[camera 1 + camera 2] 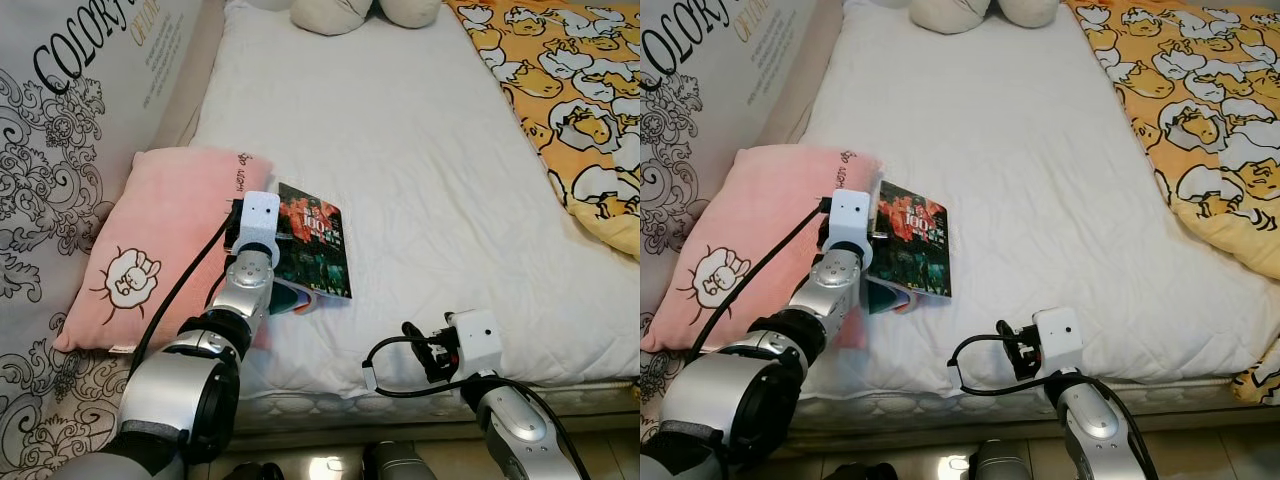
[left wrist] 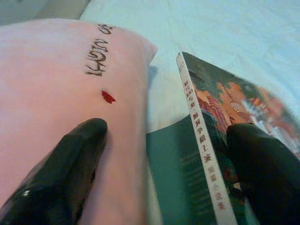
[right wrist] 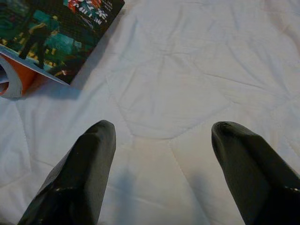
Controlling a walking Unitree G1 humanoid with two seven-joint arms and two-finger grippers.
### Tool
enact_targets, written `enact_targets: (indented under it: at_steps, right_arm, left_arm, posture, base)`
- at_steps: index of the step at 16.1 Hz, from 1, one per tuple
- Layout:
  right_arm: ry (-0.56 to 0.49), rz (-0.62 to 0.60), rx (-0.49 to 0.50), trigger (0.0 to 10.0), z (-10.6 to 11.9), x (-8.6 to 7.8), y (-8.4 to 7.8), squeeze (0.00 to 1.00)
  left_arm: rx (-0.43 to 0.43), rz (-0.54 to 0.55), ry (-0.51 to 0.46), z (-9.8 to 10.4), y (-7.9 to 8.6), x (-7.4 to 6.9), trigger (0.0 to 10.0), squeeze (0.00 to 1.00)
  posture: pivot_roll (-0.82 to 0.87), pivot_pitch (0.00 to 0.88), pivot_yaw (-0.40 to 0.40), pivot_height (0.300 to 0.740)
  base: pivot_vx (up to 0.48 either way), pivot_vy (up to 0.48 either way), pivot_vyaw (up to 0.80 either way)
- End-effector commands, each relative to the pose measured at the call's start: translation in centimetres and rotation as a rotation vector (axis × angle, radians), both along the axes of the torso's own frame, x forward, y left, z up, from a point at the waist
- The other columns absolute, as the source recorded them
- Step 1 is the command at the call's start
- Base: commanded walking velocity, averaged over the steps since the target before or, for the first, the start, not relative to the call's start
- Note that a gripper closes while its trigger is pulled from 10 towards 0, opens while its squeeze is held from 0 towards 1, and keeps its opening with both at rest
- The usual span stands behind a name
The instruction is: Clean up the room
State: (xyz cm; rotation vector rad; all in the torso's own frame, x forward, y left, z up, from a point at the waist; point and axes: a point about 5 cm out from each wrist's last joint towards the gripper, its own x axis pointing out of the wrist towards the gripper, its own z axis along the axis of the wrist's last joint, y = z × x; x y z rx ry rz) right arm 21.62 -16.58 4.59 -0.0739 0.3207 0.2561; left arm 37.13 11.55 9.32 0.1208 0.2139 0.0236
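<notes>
The bed (image 1: 420, 200) is the largest thing here, with a white cover that is bare ahead of both grippers. A yellow blanket (image 1: 570, 90) lies far out on the right side, well apart from them. The pink pillow (image 1: 150, 240) lies beside the wall at the left, and the book (image 1: 318, 250) rests just beside it, with its cover half lifted and the pages showing under it.

The left gripper (image 2: 159, 154) has its jaws wide apart. One finger (image 2: 70, 164) presses on the pillow, and the other finger (image 2: 267, 168) lies on the book cover, so the spine of the book stands between the jaws. The right gripper (image 3: 159, 164) is also wide and holds nothing; the book is ahead of its jaws and off to one side, and only white cover is between them.

I judge the main risk is that the left jaws close on pillow cloth together with the book, because one finger already sinks into the soft pillow. The book could then twist or slide out. The loose cover may also fold; how much of the pages is caught I cannot tell well, since the near part is blurred.

The bed edge is close behind the right gripper, so a dropped book could fall to the floor. Open room lies ahead, toward the middle of the bed.
</notes>
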Motion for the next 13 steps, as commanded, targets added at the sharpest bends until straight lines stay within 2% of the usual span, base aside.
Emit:
enact_targets:
  at_steps: [1, 4, 5, 6, 7, 8, 10, 13]
  right_arm:
    - [0.003, 0.008, 0.000, 10.0, 0.0, -0.1, 0.2, 0.00]
    - [0.006, 0.009, 0.001, 10.0, -0.1, -0.2, 0.2, 0.00]
    - [0.007, 0.010, 0.002, 10.0, -0.2, -0.2, 0.3, 0.00]
    - [0.008, 0.011, 0.003, 10.0, -0.2, -0.1, 0.3, 0.00]
    - [0.009, 0.012, 0.003, 10.0, -0.3, -0.1, 0.3, 0.00]
    - [0.010, 0.015, 0.003, 10.0, -0.3, -0.1, 0.3, 0.00]
    - [0.012, 0.020, 0.001, 10.0, -0.4, 0.0, 0.3, 0.00]
    - [0.010, 0.025, 0.001, 10.0, -0.4, 0.2, 0.4, 0.00]
  left_arm:
    - [-0.068, -0.011, -0.009, 0.5, -0.3, 0.3, 10.0, 0.00]
    - [-0.163, -0.040, -0.067, 1.8, -1.0, 0.7, 10.0, 0.00]
    - [-0.219, -0.052, -0.075, 2.1, -1.3, 0.9, 10.0, 0.00]
    - [-0.301, -0.065, -0.056, 2.4, -1.5, 1.1, 10.0, 0.00]
    - [-0.331, -0.090, -0.043, 2.8, -1.6, 1.3, 10.0, 0.00]
    - [-0.320, -0.129, -0.041, 3.3, -1.8, 1.6, 10.0, 0.00]
    - [-0.238, -0.239, -0.053, 4.0, -2.8, 1.8, 10.0, 0.00]
    - [-0.147, -0.293, -0.074, 4.4, -3.2, 1.8, 10.0, 0.00]
  posture:
    - [-0.32, 0.101, 0.042, 0.740]
    - [-0.31, 0.092, 0.042, 0.740]
    - [-0.31, 0.089, 0.042, 0.740]
    - [-0.30, 0.087, 0.041, 0.740]
    - [-0.30, 0.084, 0.041, 0.740]
    - [-0.30, 0.080, 0.040, 0.740]
    - [-0.29, 0.074, 0.037, 0.740]
    - [-0.29, 0.071, 0.034, 0.740]
  base:
    - [0.000, 0.000, 0.00]
    - [0.000, 0.000, 0.00]
    - [0.000, 0.000, 0.00]
    - [0.000, 0.000, 0.00]
    - [0.000, 0.000, 0.00]
    - [0.000, 0.000, 0.00]
    - [0.000, 0.000, 0.00]
    - [0.000, 0.000, 0.00]
